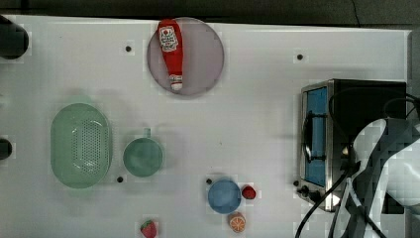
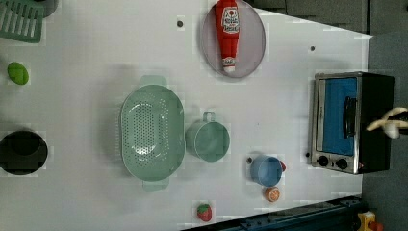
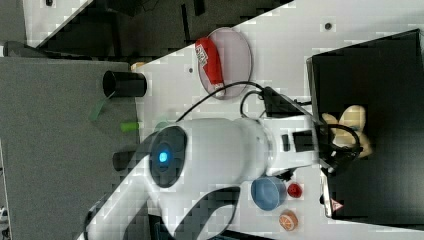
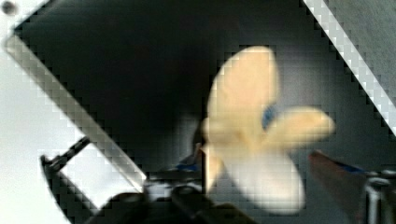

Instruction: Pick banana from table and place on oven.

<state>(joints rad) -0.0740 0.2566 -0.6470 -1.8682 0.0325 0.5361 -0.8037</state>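
Top view: white table (image 1: 257, 99). Oven (image 1: 346, 99) at the top view's right, with the arm (image 1: 391, 163) over its black top. Also present: bottle (image 1: 171, 52) on a plate (image 1: 203, 54), colander (image 1: 79, 146), cup (image 1: 142, 157), blue bowl (image 1: 224, 196), strawberry (image 1: 148, 228), orange slice (image 1: 237, 222).

Left view: banana (image 2: 387, 124), pale with splayed lobes, seen against the oven's far right edge.

Right view: gripper (image 3: 342, 145) reaches over the oven top, with the banana at its tip, well inside the black surface.

Wrist view: banana blurred and above the black top. Contact with the top cannot be told. Fingers (image 4: 334, 177) stand apart on either side of it, with a gap showing beside one.
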